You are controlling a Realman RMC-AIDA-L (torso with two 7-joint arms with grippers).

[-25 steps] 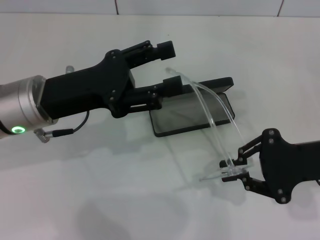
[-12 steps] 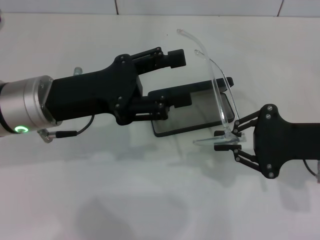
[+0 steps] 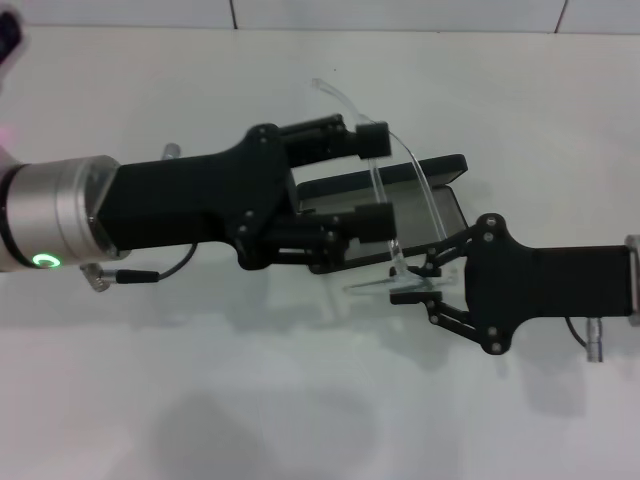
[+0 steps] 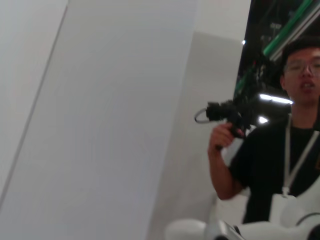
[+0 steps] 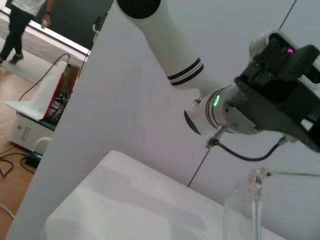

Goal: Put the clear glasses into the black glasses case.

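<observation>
The black glasses case (image 3: 450, 208) lies open on the white table, grey lining up and its lid (image 3: 440, 166) standing along the far side. The clear glasses (image 3: 412, 160) hang tilted above the case, one arm pointing up and away. My right gripper (image 3: 408, 284) is shut on their near end at the case's front edge. My left gripper (image 3: 375, 180) is open over the left part of the case, one finger on each side of one of the glasses' arms. The glasses (image 5: 255, 200) also show in the right wrist view, below the left arm (image 5: 225, 110).
The white table (image 3: 300, 400) stretches around the case, with a tiled wall behind. A cable (image 3: 140, 272) loops under the left wrist. The left wrist view holds only a wall and a person (image 4: 280, 140) with a camera.
My right gripper has carried the glasses leftward over the case's front edge. My left gripper has pushed right over the case, so one arm of the glasses now runs between its fingers.
</observation>
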